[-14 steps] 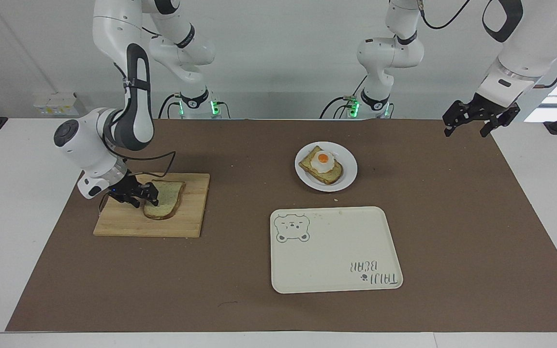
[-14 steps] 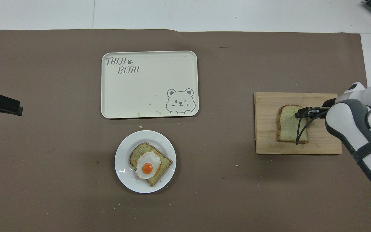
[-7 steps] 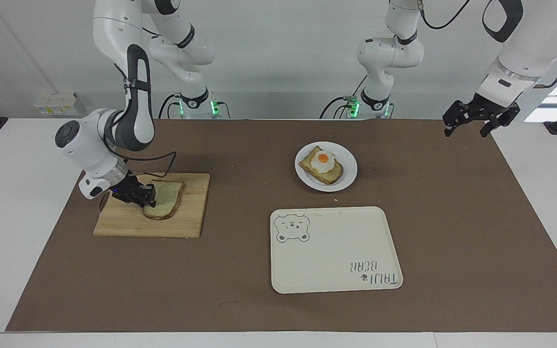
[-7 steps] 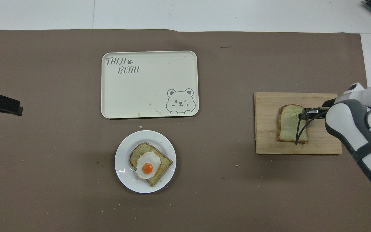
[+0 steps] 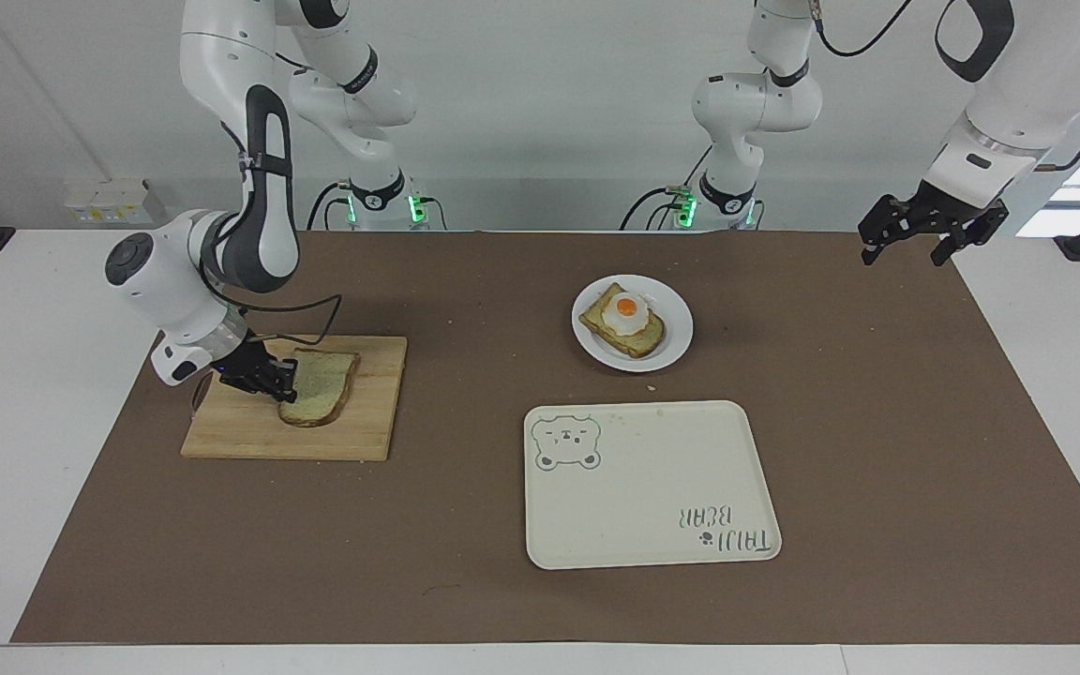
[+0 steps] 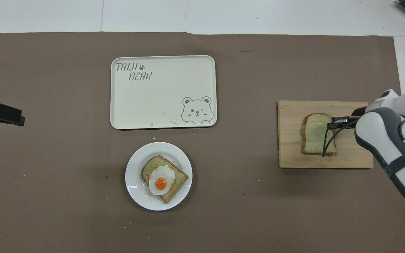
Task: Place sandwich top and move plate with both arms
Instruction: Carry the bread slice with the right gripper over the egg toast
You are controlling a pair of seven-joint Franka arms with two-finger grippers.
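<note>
Fingers of the right gripper [image 5: 283, 382] clamped on the sandwich top's [image 5: 320, 398] edge, slice not yet lifted off the cutting board [image 5: 352, 436]; left gripper [image 5: 924, 228] waits with fingers apart over the table's end; plate [image 5: 674, 343] with egg toast [image 5: 624, 322] unmoved, both steps remain.

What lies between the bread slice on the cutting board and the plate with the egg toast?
Nothing but bare brown mat and a few crumbs separates the sandwich top, on the cutting board with the right gripper shut on it, from the plate; the overhead view shows it best.
</note>
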